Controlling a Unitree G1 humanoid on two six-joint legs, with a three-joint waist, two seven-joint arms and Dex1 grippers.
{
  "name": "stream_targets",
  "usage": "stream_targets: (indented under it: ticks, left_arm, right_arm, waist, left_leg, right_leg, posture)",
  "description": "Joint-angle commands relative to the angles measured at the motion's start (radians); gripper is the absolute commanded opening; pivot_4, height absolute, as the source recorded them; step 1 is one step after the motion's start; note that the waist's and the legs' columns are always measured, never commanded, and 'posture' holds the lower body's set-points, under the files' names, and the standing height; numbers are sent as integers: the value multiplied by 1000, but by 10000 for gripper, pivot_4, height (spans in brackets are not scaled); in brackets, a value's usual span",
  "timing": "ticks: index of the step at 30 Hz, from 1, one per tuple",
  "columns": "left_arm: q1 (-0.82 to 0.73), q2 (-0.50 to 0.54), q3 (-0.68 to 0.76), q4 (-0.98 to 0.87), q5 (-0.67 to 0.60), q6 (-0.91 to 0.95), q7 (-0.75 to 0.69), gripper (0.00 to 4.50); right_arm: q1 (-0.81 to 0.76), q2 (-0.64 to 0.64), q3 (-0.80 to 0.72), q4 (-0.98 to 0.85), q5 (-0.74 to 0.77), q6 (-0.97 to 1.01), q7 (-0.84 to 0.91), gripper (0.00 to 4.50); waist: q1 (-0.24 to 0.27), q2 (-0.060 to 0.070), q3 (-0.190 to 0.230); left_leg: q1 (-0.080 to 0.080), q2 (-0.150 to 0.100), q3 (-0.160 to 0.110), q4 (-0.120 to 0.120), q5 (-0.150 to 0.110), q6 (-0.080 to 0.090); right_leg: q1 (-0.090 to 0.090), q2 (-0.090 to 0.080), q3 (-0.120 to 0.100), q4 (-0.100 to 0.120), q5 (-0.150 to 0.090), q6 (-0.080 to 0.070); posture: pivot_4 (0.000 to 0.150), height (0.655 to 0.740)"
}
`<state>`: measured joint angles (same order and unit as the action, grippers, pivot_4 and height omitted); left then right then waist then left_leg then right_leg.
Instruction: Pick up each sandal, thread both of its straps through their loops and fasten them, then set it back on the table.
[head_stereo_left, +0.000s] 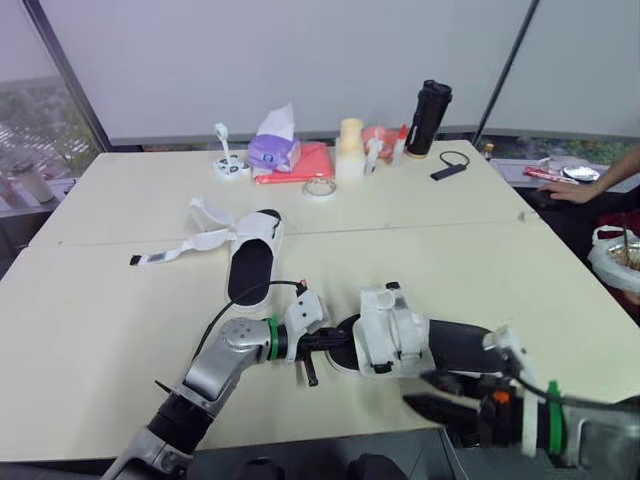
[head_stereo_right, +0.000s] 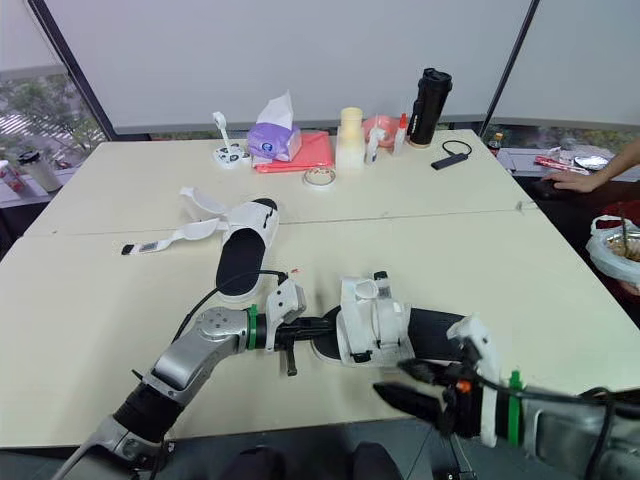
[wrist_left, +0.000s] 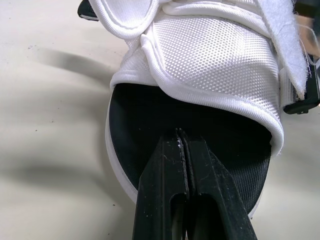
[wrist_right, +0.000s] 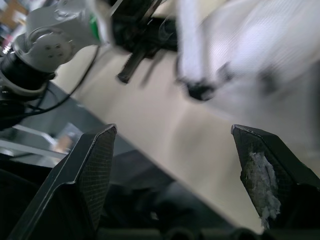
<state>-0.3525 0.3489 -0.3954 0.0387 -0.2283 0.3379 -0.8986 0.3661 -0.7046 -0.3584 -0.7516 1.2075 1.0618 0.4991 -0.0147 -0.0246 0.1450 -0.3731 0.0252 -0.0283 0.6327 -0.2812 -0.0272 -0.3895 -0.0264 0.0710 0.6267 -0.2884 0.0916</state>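
Two white sandals with black insoles lie on the cream table (head_stereo_left: 100, 300). The far sandal (head_stereo_left: 250, 262) has its straps undone, and one long strap (head_stereo_left: 175, 255) trails off to the left. The near sandal (head_stereo_left: 395, 335) lies by the front edge with white straps across its top. My left gripper (head_stereo_left: 322, 345) is shut, its fingertips (wrist_left: 180, 135) resting over the toe end of the near sandal's insole (wrist_left: 150, 115). My right gripper (wrist_right: 173, 129) is open and holds nothing. It sits just off the table's front edge, below the near sandal's heel (head_stereo_right: 440, 335).
Along the table's back stand a purple tissue pack (head_stereo_left: 275, 150), a red folder (head_stereo_left: 305, 165), a tape roll (head_stereo_left: 319, 188), cream cups (head_stereo_left: 350, 148), a black bottle (head_stereo_left: 430, 118) and a white controller (head_stereo_left: 230, 166). A person's hand (head_stereo_left: 575, 190) rests at the far right.
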Motion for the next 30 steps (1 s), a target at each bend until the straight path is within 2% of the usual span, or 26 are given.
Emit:
stream_targets:
  ticks: [1,7,20,23,29,30]
  left_arm:
    - [35,32,-36,116,65,45,-5,0]
    - [26,31,-37,128,71,39,-16,0]
    - [36,30,-35,122,75,41,-15,0]
    - [37,30,-34,122,76,42,-12,0]
    - [42,32,-33,120,77,44,-12,0]
    - [42,33,-33,119,77,44,-12,0]
  right_arm:
    - [2,54,52,-20,-44,-63,-57,38730]
    - [-19,126,152,13,-149,-133,-103,38730]
    - [-53,202,157,84,-102,-169,-150,38730]
    - [-58,223,153,89,-86,-178,-165,30386]
    - [-64,264,152,87,-59,-185,-200,302]
    - [-63,270,153,86,-55,-186,-204,302]
  waist:
    - [-1,0,0]
    - [2,5,-3]
    - [-4,4,-4]
    - [-4,4,-4]
    - [-4,7,-3]
    - [-4,7,-3]
  left_leg:
    - [0,0,0,0,0,0]
    - [-1,0,0,-1,0,0]
    - [0,2,0,-1,0,0]
    - [-1,2,0,-1,0,0]
    - [-2,3,0,-2,0,0]
    - [-2,3,0,-2,0,0]
  right_leg:
    - [0,0,0,0,0,0]
    - [-2,-1,1,0,2,-4]
    - [-1,-1,2,0,1,-2]
    - [-1,-1,2,0,1,-2]
    - [-2,-3,3,-1,1,-4]
    - [-2,-3,3,-1,1,-4]
  posture:
    - [1500,7400]
    - [1500,7400]
    - [1500,7400]
    - [1500,7400]
    - [1500,7400]
    - [1500,7400]
